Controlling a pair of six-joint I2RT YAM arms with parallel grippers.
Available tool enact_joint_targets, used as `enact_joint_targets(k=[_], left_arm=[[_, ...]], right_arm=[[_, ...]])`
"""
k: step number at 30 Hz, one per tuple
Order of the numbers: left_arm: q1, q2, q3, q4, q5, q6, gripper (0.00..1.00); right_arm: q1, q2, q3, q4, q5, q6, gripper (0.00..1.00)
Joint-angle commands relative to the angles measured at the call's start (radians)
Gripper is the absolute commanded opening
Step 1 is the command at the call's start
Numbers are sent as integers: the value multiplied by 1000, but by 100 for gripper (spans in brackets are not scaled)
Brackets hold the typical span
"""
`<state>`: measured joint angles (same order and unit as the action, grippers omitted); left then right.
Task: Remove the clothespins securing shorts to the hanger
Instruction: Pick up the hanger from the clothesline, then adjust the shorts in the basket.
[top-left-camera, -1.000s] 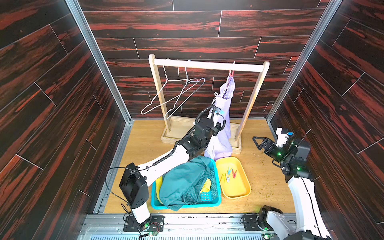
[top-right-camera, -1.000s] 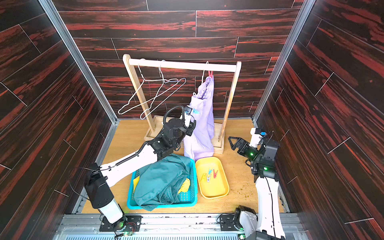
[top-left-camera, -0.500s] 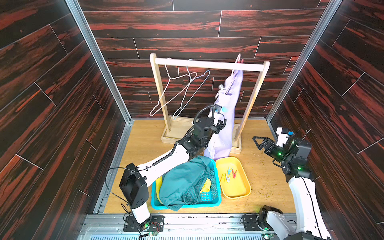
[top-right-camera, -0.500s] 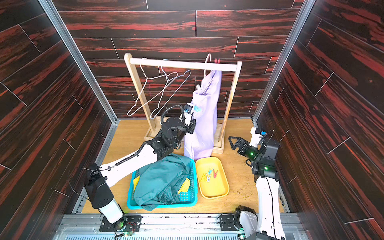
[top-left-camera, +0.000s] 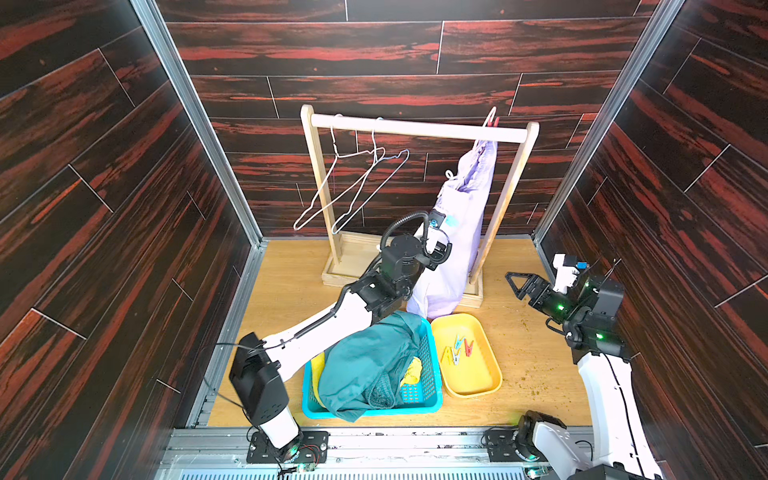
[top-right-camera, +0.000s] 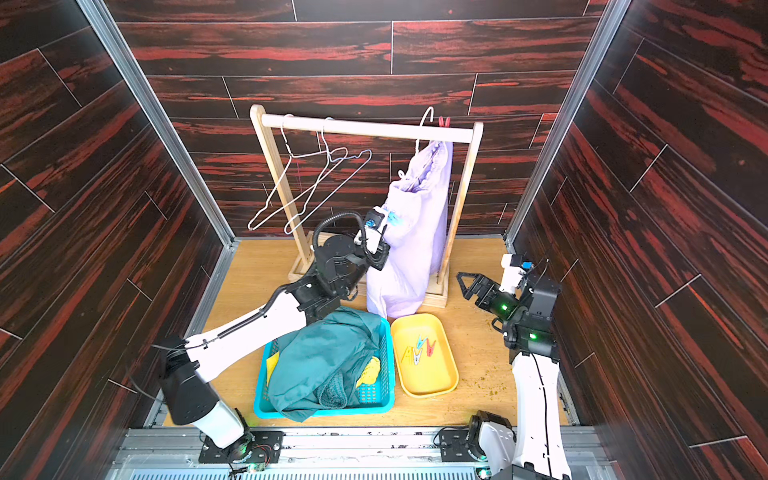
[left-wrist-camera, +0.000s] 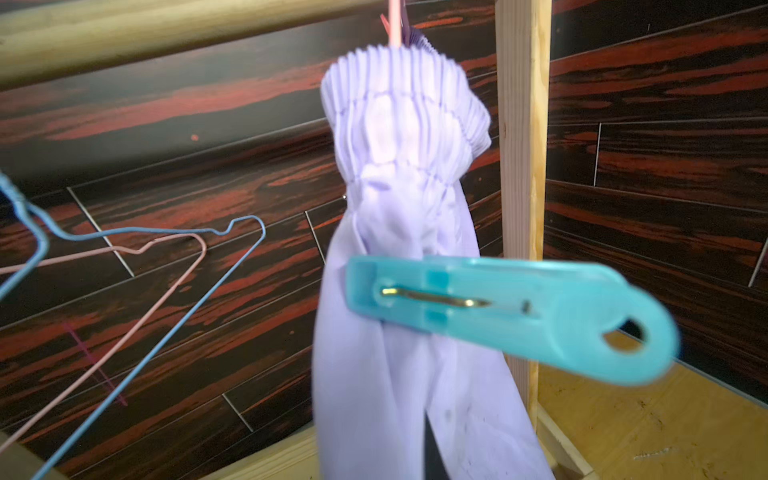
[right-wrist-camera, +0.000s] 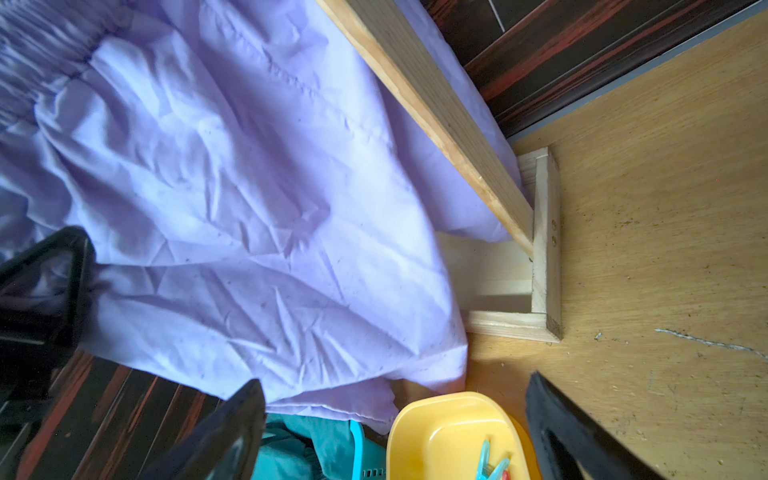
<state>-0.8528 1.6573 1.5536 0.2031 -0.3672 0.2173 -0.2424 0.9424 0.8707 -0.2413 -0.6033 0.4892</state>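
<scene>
Lavender shorts (top-left-camera: 457, 257) are shifted rightward; blue clothespin (left-wrist-camera: 498, 307) is gripped by left gripper (top-left-camera: 441, 223); right gripper (top-left-camera: 518, 286) is spread wide.

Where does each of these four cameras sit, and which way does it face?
Top views: paired eyes high at the front, looking down and back at the wooden rack; both arms show, with left gripper and right gripper.
Left wrist: on the left arm, facing up at the lavender shorts past a light blue clothespin; no arm parts show clearly.
Right wrist: on the right arm, facing the shorts' hem and yellow tray; its open black fingers show.
Shared: every view shows the shorts.
</scene>
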Motion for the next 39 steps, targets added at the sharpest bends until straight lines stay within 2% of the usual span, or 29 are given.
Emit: enact_joint_targets(k=[1,8,12,16,28,33,39], left_arm=[[-1,-68,11,-27,4,10,0],[-1,-68,-21,-125,29,-3,0],[-2,-107,-84,-99,44,-15,0],[-1,-183,-172,-91,93,14,0],[-1,-483,-459,2,120,84,0],[-1,-569,-498,-35,141,48,0],[-1,-662,-568,37,137,18,0]], right_arm=[[-3,12,-6,29,-34,16,98],[-3,12,-9,24,-38,10,98],[-3,16,-15,21,-41,9,98],[-3,16,-15,22,-42,9,98],[-1,37,-6,34,-50,9,98],[4,36,-2,27,-48,8,99],[20,40,9,27,-37,8,98]])
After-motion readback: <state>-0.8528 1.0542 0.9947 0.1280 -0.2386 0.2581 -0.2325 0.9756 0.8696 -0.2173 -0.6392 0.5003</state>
